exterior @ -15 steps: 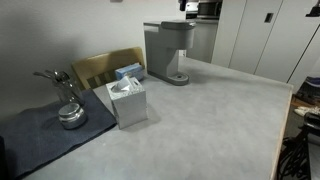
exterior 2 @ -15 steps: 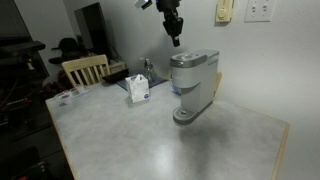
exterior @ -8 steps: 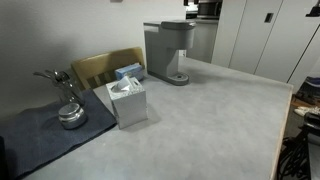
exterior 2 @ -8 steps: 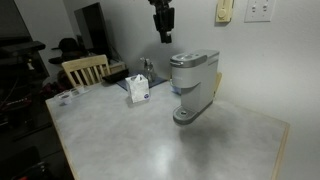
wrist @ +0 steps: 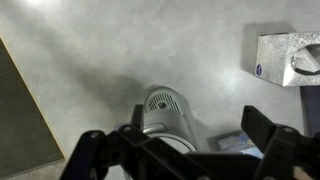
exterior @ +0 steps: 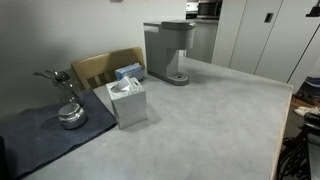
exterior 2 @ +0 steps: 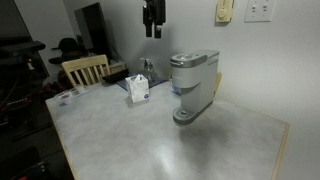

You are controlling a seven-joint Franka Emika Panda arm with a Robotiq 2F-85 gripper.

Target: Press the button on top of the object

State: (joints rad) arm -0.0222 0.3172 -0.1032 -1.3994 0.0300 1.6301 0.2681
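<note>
The coffee machine (exterior: 168,50) stood upright on the table (exterior: 220,120). A tissue box (exterior 2: 138,88) sat near it on the same surface. In an exterior view the hand (exterior 2: 152,14) hung in the air well above the machine. It was off to the side of the machine where the tissue box sat, and it touched nothing. In the wrist view its fingers (wrist: 88,150) were spread wide with nothing between them, and the machine showed far below.

Judging from this, the press was likely already made. The hand had been near the machine's head with its fingers shut, and had since risen and moved away from the button, which could not be picked out at this size.

No brand showed on the machine. A small dark mark on the tissue box was too small to read.
</note>
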